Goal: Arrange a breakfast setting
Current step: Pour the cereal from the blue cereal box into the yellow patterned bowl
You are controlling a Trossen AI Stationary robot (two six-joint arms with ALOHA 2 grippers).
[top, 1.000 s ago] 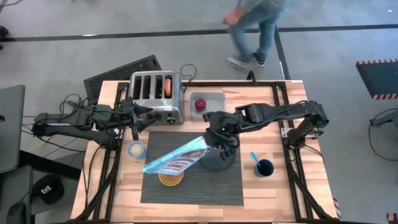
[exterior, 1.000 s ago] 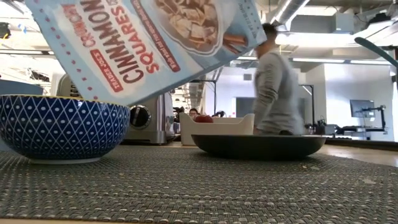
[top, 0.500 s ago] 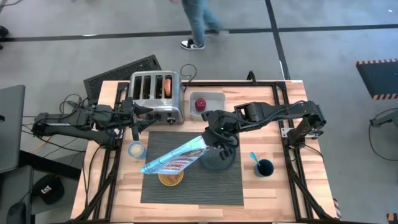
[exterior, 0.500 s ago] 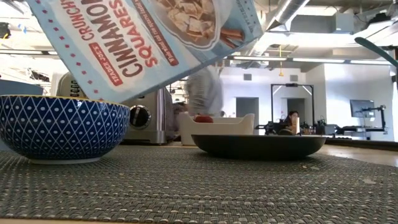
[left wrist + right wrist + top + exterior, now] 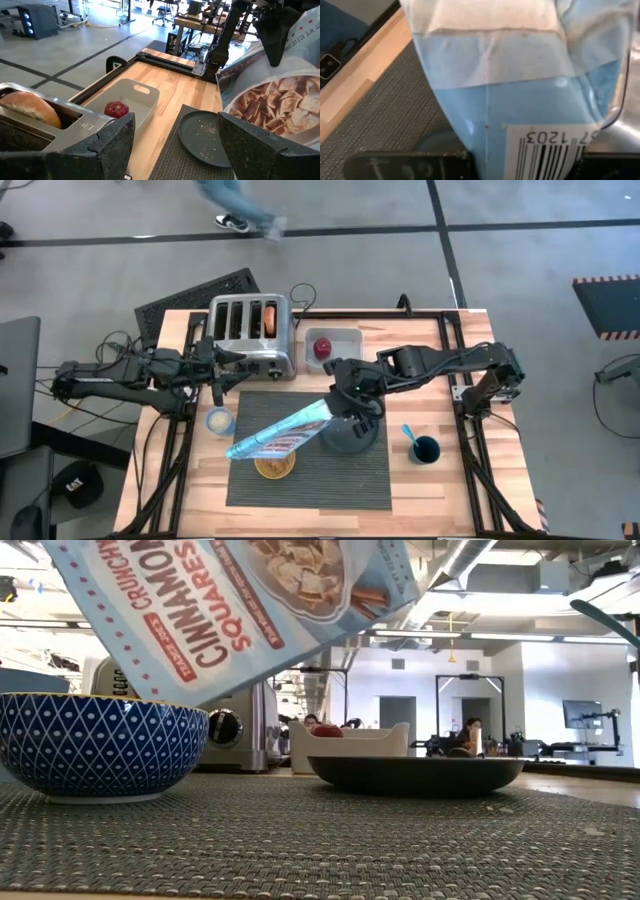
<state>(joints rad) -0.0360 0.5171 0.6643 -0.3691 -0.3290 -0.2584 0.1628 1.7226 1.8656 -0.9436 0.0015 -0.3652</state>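
The cereal box [image 5: 283, 435] is held tilted over the bowl [image 5: 274, 467] by the right end effector [image 5: 350, 402], which is clenched on the box's upper end. Against the views of a second ago, the box is seen tipped a shade steeper in the low view, its open lower corner now closer to the bowl's rim; the arms are otherwise unmoved. A person who was crossing the floor behind the bench has gone on toward the far left edge of the high view. The change is judged to mean that pouring is under way or about to start, though no falling cereal can be made out.

The left end effector [image 5: 222, 374] hangs released, jaws apart, beside the toaster [image 5: 250, 335], gripping nothing. The bagel [image 5: 30, 108] is seen standing in a toaster slot, and the apple [image 5: 116, 109] lies in a white tray [image 5: 145, 95] next to it. The dark plate [image 5: 202, 137] rests on the ribbed placemat [image 5: 360, 475], with crumbs on it, and the cup [image 5: 425, 449] with the blue-handled spoon [image 5: 409, 435] in it stands on the bare bench [image 5: 440, 490] to the right of the mat.

On the box, "TRADER JOE'S", "CRUNCHY", "CINNAMON" and "SQUARES" can be read in the low view. A barcode with the digits "1203" is shown in the right wrist view.
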